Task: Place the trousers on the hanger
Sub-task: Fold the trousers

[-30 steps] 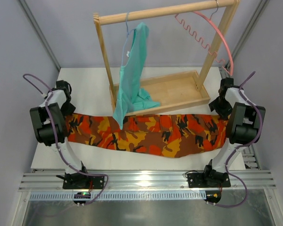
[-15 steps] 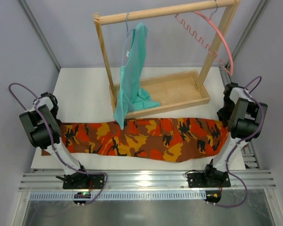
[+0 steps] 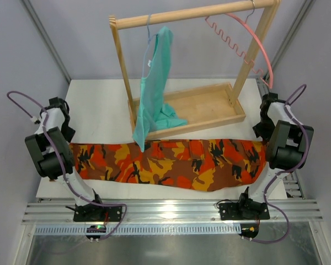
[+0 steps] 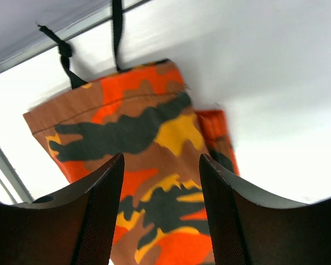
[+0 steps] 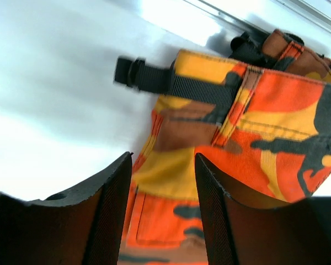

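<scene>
Now the trousers (image 3: 165, 164) lie flat across the near part of the table (image 3: 99, 105), from left to right. The left gripper (image 4: 161, 160) is over their left end and the right gripper (image 5: 163, 157) over their right end, both with fingers apart and clamping nothing. Each arm is bent, elbow raised. Since half a second ago the left wrist moved slightly farther. Farther, the hanger (image 3: 262, 47) hangs at the right of the wooden rack (image 3: 198, 15).
</scene>
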Action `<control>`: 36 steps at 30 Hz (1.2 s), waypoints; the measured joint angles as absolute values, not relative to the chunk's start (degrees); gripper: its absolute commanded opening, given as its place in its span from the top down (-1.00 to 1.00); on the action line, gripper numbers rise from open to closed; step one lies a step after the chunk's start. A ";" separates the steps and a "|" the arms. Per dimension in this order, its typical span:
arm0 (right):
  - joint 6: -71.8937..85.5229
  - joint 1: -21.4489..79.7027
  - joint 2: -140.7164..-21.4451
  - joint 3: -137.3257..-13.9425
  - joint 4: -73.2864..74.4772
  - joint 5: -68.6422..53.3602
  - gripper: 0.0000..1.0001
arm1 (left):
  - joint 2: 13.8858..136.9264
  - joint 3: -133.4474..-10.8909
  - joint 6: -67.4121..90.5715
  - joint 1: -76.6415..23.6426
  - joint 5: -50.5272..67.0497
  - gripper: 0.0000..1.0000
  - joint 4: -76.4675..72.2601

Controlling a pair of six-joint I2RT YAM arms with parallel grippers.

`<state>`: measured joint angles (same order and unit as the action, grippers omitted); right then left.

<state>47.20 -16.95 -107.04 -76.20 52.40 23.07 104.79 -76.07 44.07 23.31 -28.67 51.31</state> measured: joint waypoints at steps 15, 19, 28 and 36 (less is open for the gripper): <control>42.04 -16.29 -99.96 -72.14 50.26 19.35 -0.06 | 106.98 -76.79 42.83 20.80 -27.99 -0.15 48.38; 40.97 -16.29 -99.96 -72.10 49.52 18.70 -0.06 | 106.98 -76.79 41.80 20.88 -27.88 -0.15 45.58; 40.53 -16.29 -99.96 -72.10 48.88 17.89 -0.06 | 107.90 -76.77 41.58 22.31 -27.42 0.03 43.55; 40.53 -16.29 -99.96 -72.12 48.86 17.78 -0.06 | 110.10 -75.72 41.56 22.63 -27.33 0.19 42.85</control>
